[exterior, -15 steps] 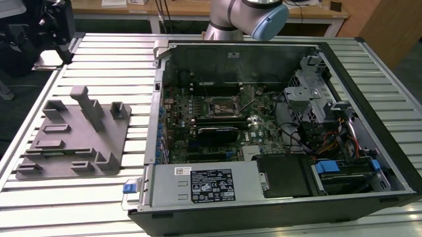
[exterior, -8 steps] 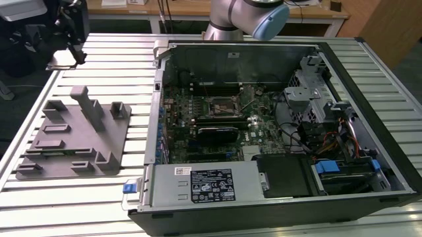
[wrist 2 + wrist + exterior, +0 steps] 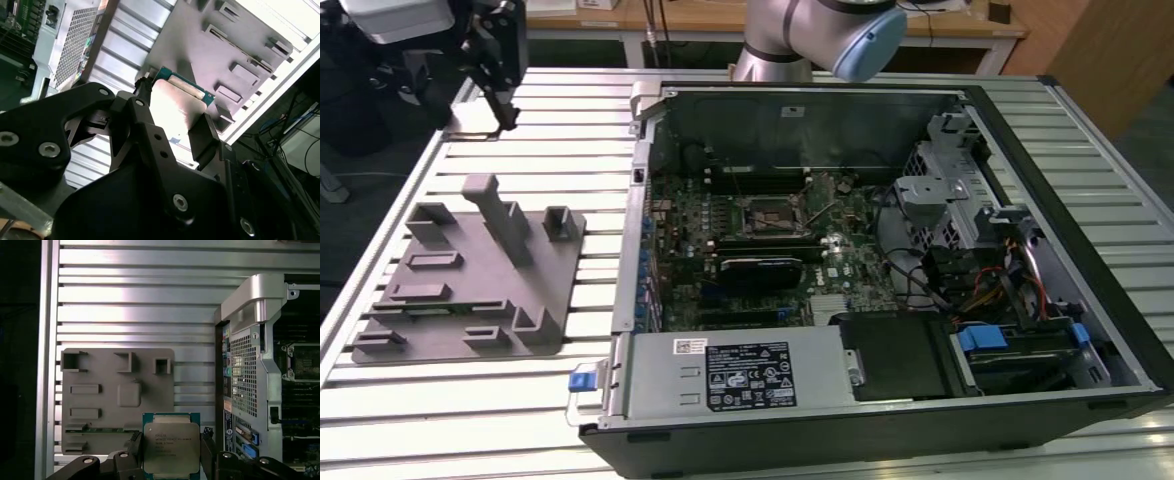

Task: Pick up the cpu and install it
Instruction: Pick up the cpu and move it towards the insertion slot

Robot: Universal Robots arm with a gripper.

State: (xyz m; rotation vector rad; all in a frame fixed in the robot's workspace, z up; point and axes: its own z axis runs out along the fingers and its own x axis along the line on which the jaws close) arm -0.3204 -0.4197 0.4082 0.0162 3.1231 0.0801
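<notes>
Right, in the exterior view the gripper [image 3: 504, 108] hangs over the table [image 3: 400, 400] at the exterior view's left. It is beyond the grey fixture [image 3: 467, 285] and well apart from the open computer case [image 3: 881, 435] and its socket [image 3: 767, 212].

Now the second wrist view: the jaws are closed to chip width on the cpu [image 3: 176, 105], one finger on each opposite edge, with the bright lid showing between them.

And the first wrist view: the cpu [image 3: 171, 446] sits clamped in the gripper [image 3: 171, 460], held clear above the table near the fixture's edge. It lies flat, metal lid facing away from the table. It is near enough square, so there is no long axis to call.

To my eye this is the carry. Doing it well means holding the chip level, pinching only the edges, squeezing lightly, and keeping its sides square to the socket.
</notes>
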